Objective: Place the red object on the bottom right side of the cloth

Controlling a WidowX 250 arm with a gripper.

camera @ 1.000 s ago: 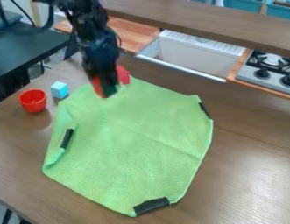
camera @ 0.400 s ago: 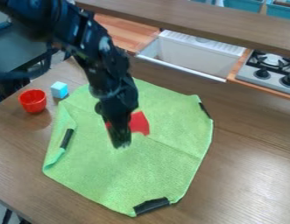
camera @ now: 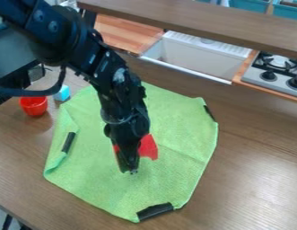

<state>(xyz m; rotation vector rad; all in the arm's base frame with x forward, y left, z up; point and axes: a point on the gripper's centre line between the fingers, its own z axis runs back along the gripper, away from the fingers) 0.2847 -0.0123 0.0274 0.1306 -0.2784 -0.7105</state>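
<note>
Since the red object is pinched in your gripper over the middle of the cloth, you'll want to carry it toward the bottom right side before letting go. It looks light and fairly stiff, perhaps smooth plastic (the gripper covers a good part of it), so a knock could make it slip. Hold it near its middle, squeeze moderately, and lower it gently onto the cloth.
</note>
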